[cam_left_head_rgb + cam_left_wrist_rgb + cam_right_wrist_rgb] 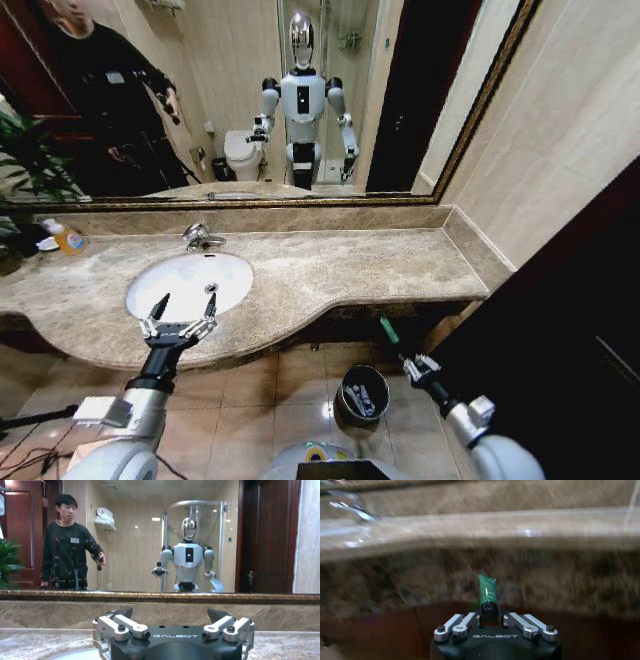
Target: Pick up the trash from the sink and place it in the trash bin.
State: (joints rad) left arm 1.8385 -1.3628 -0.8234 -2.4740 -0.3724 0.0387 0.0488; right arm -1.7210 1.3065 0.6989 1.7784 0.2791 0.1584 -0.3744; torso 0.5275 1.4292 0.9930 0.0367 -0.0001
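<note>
Right claw (411, 362) clamped on green packet (389, 333), low beside bench (340, 270) front.
Packet's long axis points up-forward from claw; trash bin (362, 394) just below-left of it. Left claw (181, 318) spread apart over sink (185, 283).

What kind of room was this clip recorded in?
A bathroom, probably in a hotel or home: a white oval sink with a chrome faucet set in a marble countertop, a wide wall mirror, and a toilet reflected in it.
</note>
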